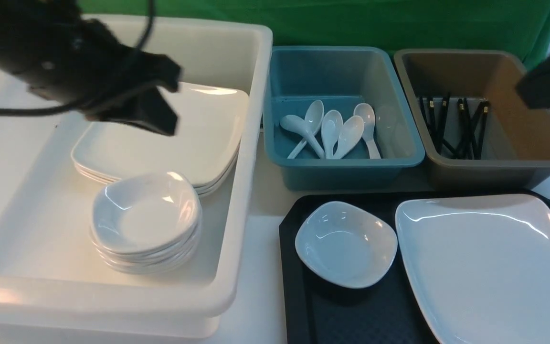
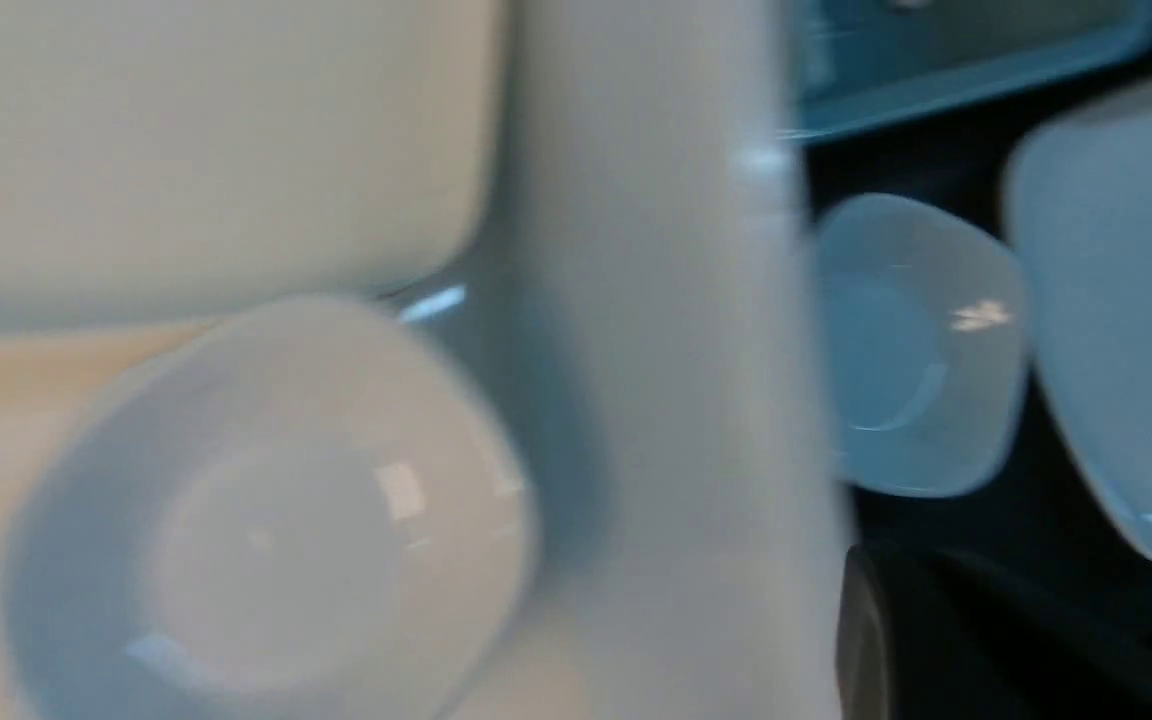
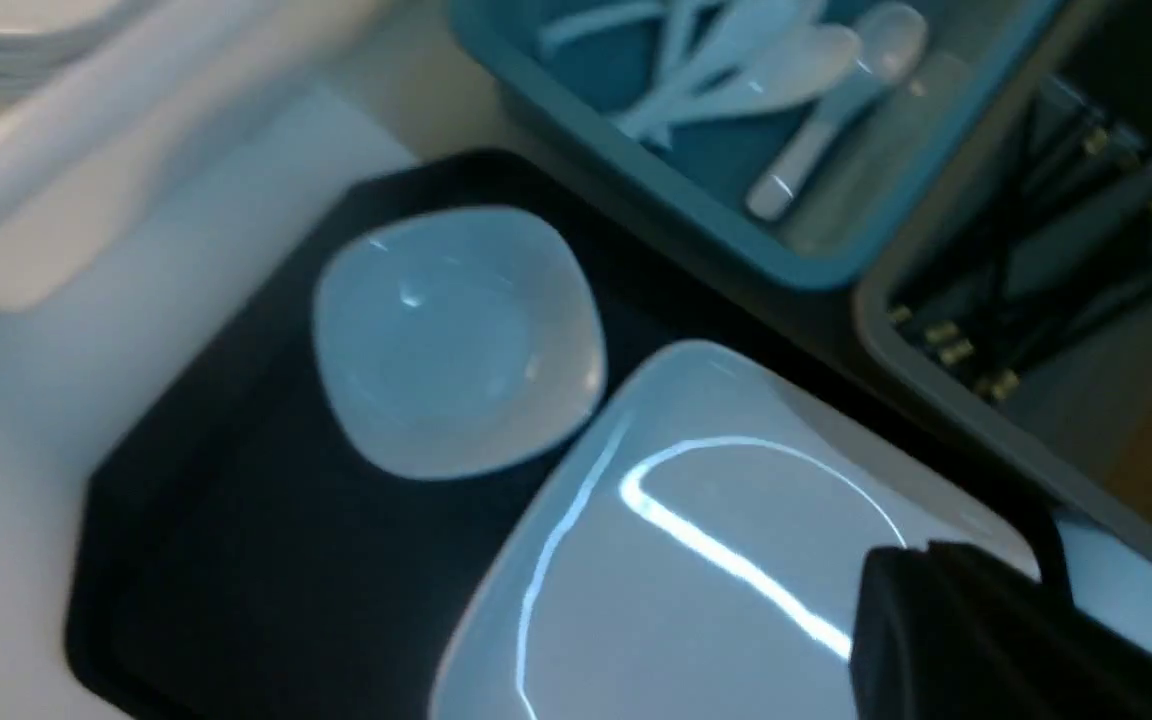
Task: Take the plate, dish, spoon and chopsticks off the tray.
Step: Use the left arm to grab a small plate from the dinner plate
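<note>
Pale surface (image 1: 261, 210), green backdrop (image 1: 351, 24): your black tray (image 1: 351, 313) carried one plate (image 1: 494, 267), large, glossy, rigid, judged slippery and chippable, with one small dish (image 1: 346, 243) just beside it, likewise. Your left hand (image 1: 166, 98), above the white bin (image 1: 239, 229), and right hand (image 1: 544, 95), by the brown bin (image 1: 494, 168), were closed, empty. Suggested hold: pinch the raised rim.

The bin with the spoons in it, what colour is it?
Teal, a blue-green. The bin shows best in the front view.
</note>
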{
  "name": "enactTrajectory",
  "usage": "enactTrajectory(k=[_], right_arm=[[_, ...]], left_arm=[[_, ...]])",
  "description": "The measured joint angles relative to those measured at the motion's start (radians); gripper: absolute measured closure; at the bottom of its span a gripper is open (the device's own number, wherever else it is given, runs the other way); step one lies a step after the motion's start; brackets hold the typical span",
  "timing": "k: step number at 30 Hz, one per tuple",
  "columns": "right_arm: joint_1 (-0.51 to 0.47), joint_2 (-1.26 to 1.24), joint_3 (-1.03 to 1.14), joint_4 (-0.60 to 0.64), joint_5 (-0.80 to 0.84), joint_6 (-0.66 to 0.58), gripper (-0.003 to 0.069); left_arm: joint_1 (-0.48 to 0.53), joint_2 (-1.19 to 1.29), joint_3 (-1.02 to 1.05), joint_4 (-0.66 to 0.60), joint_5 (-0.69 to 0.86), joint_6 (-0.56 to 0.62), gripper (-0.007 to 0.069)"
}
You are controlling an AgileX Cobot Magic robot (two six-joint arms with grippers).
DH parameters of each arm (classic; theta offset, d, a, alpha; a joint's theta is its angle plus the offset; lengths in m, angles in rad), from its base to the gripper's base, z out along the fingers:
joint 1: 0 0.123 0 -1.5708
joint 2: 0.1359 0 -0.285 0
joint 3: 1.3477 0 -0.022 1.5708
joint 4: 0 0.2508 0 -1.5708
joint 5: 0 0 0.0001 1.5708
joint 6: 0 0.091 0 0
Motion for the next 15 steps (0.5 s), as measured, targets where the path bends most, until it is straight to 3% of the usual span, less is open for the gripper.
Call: enactTrajectory(k=[3,7,11,15], right_arm=[[-0.092,-0.044,0.086,-0.003,0.0,0.005,0.0628],[-0.294,-0.127,0.331,-0.007,-0.024,0.027,0.0628],[-0.382,-0.179,0.471,0.012,-0.056,0.033,0.0631],[-0.417,-0.225,0.543,0.071,-0.084,0.039,0.0634]], left_arm=[[-0.151,0.031,-0.003,0.028,-0.057,-0.001,0.0619],[-0.412,0.204,-0.015,0.144,-0.168,-0.013,0.0617],[-0.513,0.35,-0.059,0.236,-0.181,-0.013,0.0582],[-0.571,0.482,-0.116,0.387,-0.189,-0.028,0.0466]])
